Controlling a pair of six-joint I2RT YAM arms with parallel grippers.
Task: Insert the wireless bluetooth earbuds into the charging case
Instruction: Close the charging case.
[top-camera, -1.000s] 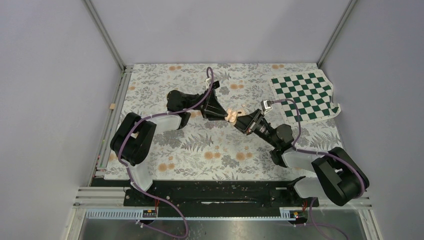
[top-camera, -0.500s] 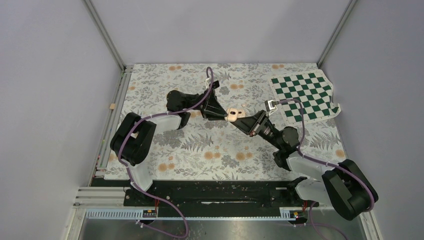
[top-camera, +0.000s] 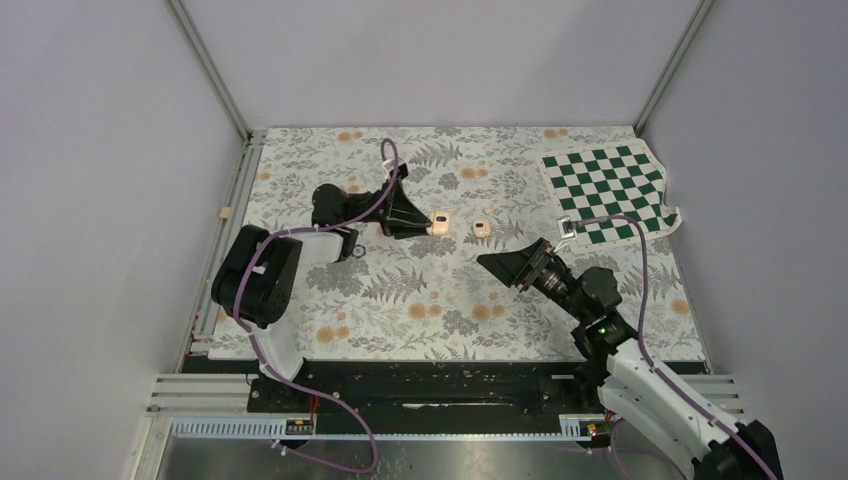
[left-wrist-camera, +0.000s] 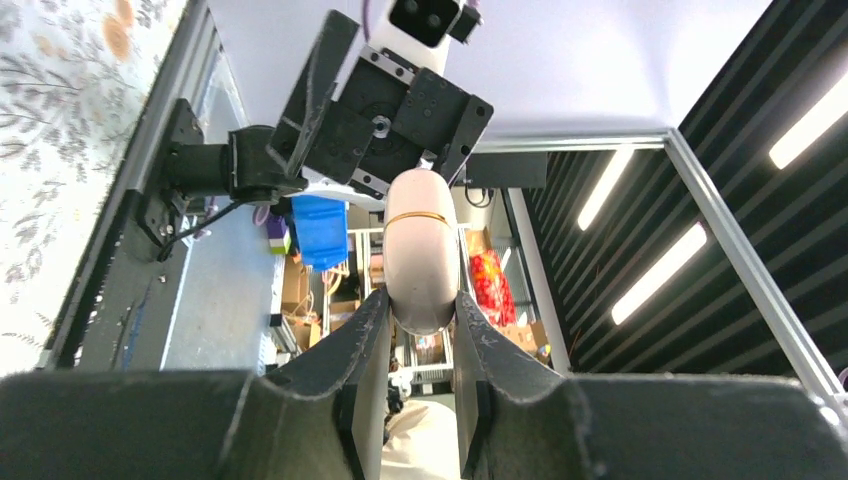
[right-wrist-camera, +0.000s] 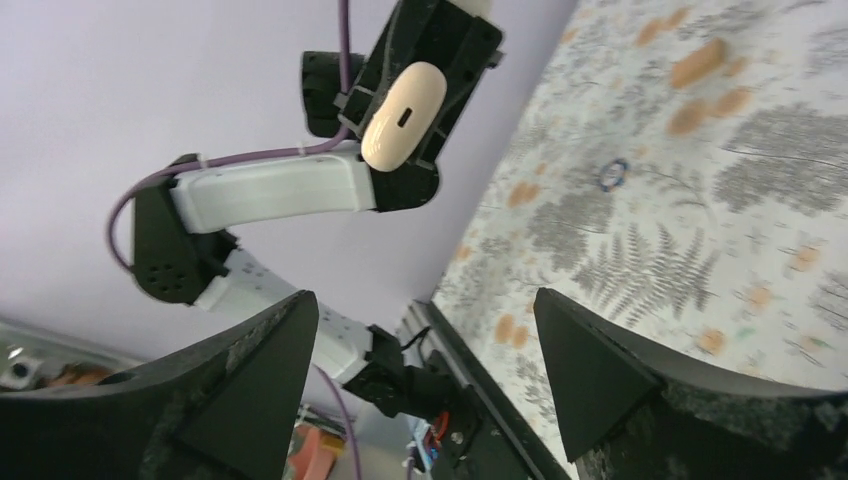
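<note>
Left gripper is clamped on the case, raised off the desk; lid looks shut. Right gripper is spread wide and empty. A peach piece, likely a second case, lies between them. Step: letting go of that piece. Next move takes the case further left.

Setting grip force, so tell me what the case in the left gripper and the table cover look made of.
Charging case: likely hard plastic, pale peach, smooth satin finish; soft highlights and a thin seam show. Table cover: matte floral print; cloth or vinyl, cannot tell which.
</note>
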